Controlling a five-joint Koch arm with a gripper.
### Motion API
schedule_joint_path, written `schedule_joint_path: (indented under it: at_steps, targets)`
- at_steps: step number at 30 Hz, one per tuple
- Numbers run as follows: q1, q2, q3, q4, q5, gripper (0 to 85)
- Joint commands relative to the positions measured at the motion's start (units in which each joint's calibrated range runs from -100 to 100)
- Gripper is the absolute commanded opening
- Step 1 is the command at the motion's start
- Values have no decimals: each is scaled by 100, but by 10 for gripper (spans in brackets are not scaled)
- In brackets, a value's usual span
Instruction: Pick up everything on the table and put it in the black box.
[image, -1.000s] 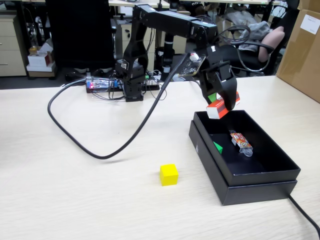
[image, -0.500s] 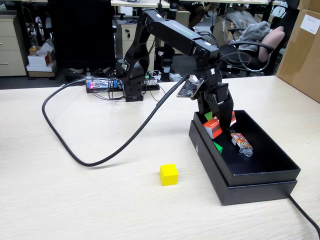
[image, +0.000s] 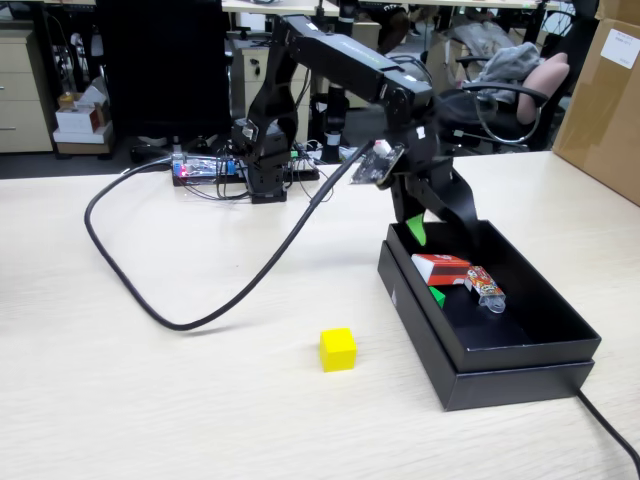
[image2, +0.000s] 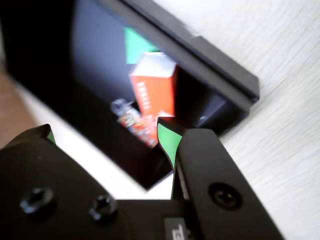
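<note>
The red carton (image: 441, 269) (image2: 154, 92) lies inside the black box (image: 520, 375) (image2: 215, 65), near its far left end. A green cube (image: 436, 295) (image2: 137, 45) sits beside it in the box. My gripper (image: 445, 225) (image2: 107, 131) hangs open just above the box's far end, and its green-padded jaws are wide apart and hold nothing. On the table (image: 150, 400), a yellow cube (image: 338, 349) rests alone, left of the box in the fixed view.
A colourful wrapped packet (image: 483, 285) (image2: 132, 120) lies in the box next to the carton. A thick black cable (image: 200, 318) loops across the table left of the arm. A brown cardboard carton (image: 605, 90) stands at the far right. Another cable (image: 612, 432) runs off by the box's near corner.
The gripper carried the red carton down into the box and opened. The carton now lies on the box floor, and the jaws have lifted slightly away from it.
</note>
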Motion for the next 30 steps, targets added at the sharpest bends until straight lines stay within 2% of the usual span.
schedule_joint_path:
  at_steps: [1,6,16,20,23,30]
  targets:
    - [29,-1544,324,-98,-39,416]
    - [-63,-2921,279,-262,-156,416]
    - [-1074,-3277,-1380,-219,-708,455]
    - [-1241,-3139,-2939,-167,-757,471]
    - [-1299,-2990,-3556,403,-762,476]
    - [-1402,-2072,-2885,1069,-767,475]
